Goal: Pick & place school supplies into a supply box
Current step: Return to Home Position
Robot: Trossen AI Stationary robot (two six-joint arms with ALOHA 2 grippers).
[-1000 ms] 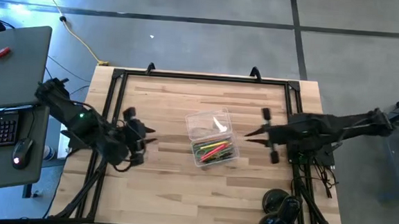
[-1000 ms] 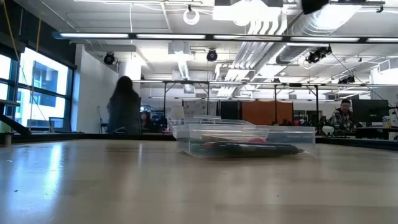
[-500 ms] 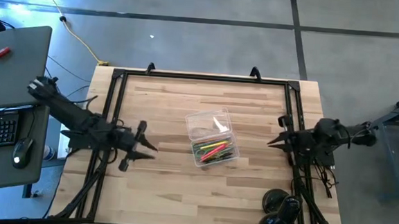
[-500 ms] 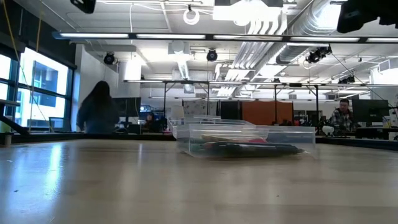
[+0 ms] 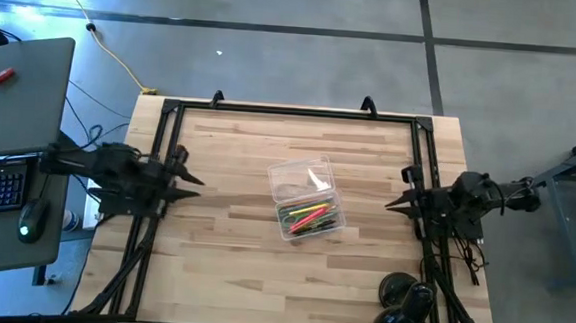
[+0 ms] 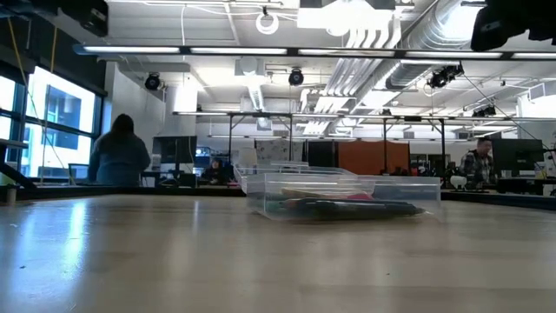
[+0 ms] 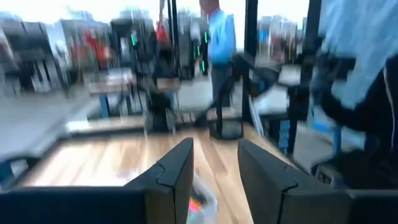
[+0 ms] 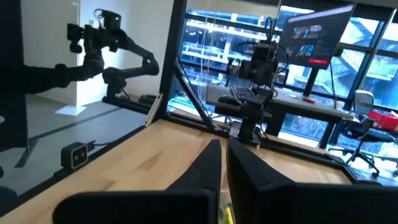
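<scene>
Pens (image 5: 310, 218) sit in the clear box (image 5: 289, 178) mid surface (image 5: 231, 268), L claw (image 5: 195, 179) part open & empty, R claw (image 5: 390, 204) pinched shut & empty, so you'd only go wrong if an arm swings in & bumps it.

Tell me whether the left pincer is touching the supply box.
Apart. The high view shows bare table between the left pincer and the supply box.

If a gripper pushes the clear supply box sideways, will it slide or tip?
Probably slides: the supply box sits low and wide on the smooth wooden table. Likely light: thin clear plastic; the pens inside may shift.
</scene>
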